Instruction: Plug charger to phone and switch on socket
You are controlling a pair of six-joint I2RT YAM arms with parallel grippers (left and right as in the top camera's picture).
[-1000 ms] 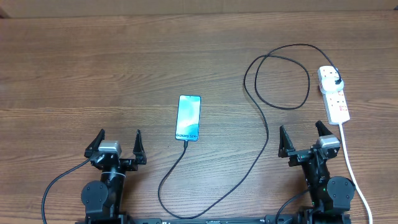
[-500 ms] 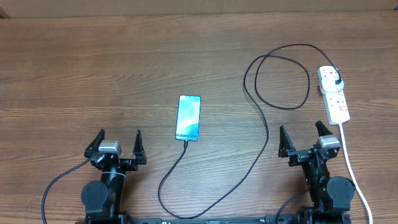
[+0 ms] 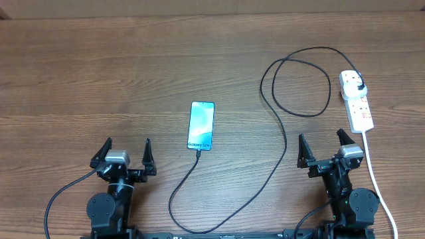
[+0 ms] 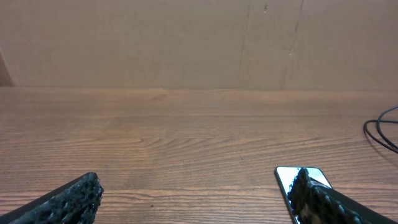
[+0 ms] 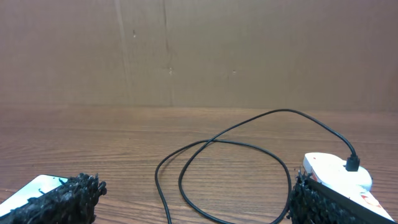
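- Trouble is sitting mostly at the phone (image 3: 201,125), which is lying flat near the middle of the desk (image 3: 99,66) with its screen lit. The charger (image 3: 285,145) is running its thin black cable up to the phone's near edge, and from above we are not able to tell whether the tip is seated or only touching.
- We are judging that a push on that tip could be sliding the phone away across the smooth wood unless one tool is bracing it.
- The cable is looping widely between the phone and the socket (image 3: 356,101). We are expecting that an arm sweeping through could be snagging the loop, dragging the phone or tugging the black plug (image 3: 359,86) loose.
- The socket is lying at the right side of the desk, beyond the right tool (image 3: 320,135), with the plug sitting in its far outlet. Its switches are showing too small for us to read, and we are guessing an off-centre press could be shoving the light strip sideways or catching its white cord (image 3: 366,141).
- Both tools are resting at the near edge with fingers spread apart and gripping nothing, the left tool (image 3: 127,141) being the nearer to the phone.
- We are seeing no boxes, trays or bins; the socket alone is holding anything, namely the plug.
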